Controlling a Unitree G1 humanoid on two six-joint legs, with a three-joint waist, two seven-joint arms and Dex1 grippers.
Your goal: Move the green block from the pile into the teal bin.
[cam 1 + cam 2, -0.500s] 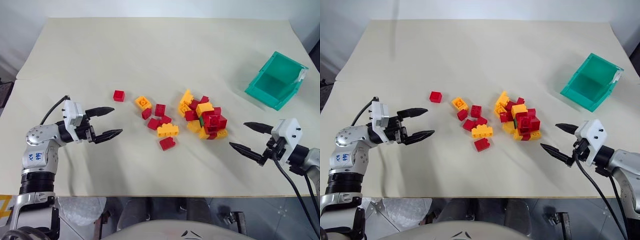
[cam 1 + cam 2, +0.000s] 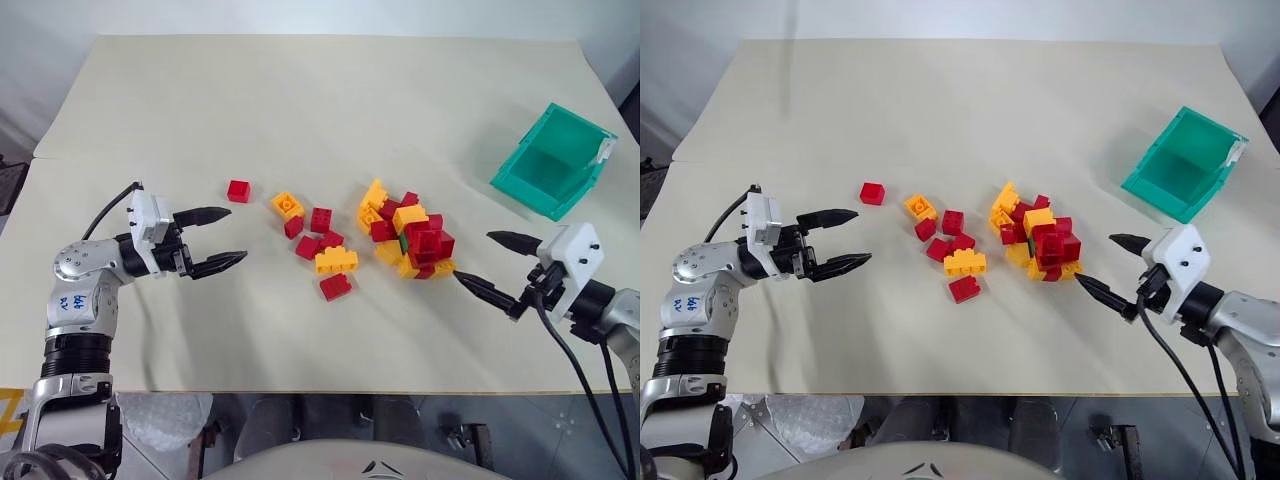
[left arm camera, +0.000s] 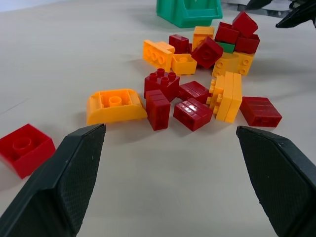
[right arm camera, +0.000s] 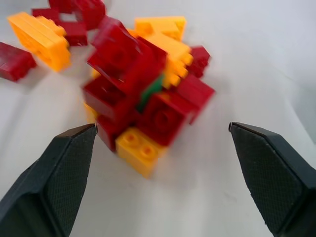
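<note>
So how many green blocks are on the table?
1: the green block sits wedged among red bricks in the pile; others could be buried beneath.

Head pair high above the desk (image 2: 300, 110), wrist cameras low and close

The two head views look forward and down over the whole desk from nearly the same spot. The left wrist view skims low across the scattered bricks toward the pile (image 3: 222, 47) and the teal bin (image 3: 190, 10) beyond; the right wrist view sits right against the same pile (image 4: 143, 98), which all views share
</note>
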